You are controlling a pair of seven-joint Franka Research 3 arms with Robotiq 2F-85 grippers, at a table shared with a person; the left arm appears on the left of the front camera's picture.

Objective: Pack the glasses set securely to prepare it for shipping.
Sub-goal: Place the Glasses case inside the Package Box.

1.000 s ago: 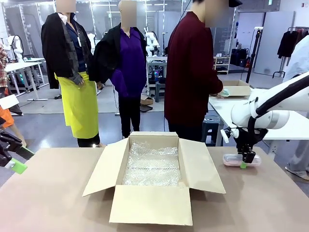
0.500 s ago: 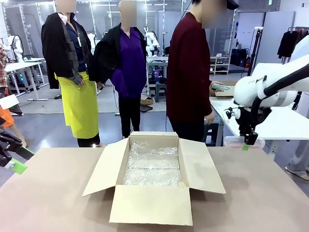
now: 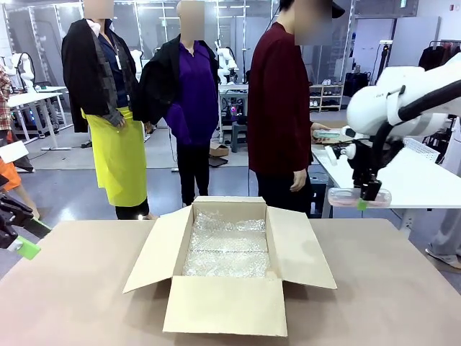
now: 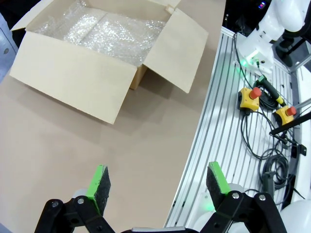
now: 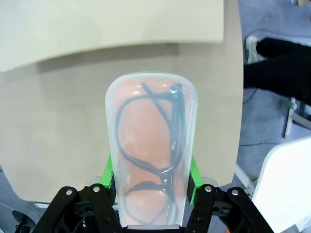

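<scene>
Right end effector (image 5: 151, 180) clamped on pink case (image 5: 148, 121), pads on both long edges, held clear above tabletop (image 5: 58, 121). Left end effector (image 4: 158, 182) jaws wide apart, hovering over tabletop.

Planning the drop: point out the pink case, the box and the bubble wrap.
pink case (image 5: 146, 126), right wrist view, lid middle.
box (image 3: 225, 306), front view, near wall.
bubble wrap (image 3: 227, 252), front view, middle.

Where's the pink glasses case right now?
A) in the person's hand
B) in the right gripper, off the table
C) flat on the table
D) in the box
B: the right gripper is shut on the pink case, green pads on both its sides, holding it clear of the table.
</scene>
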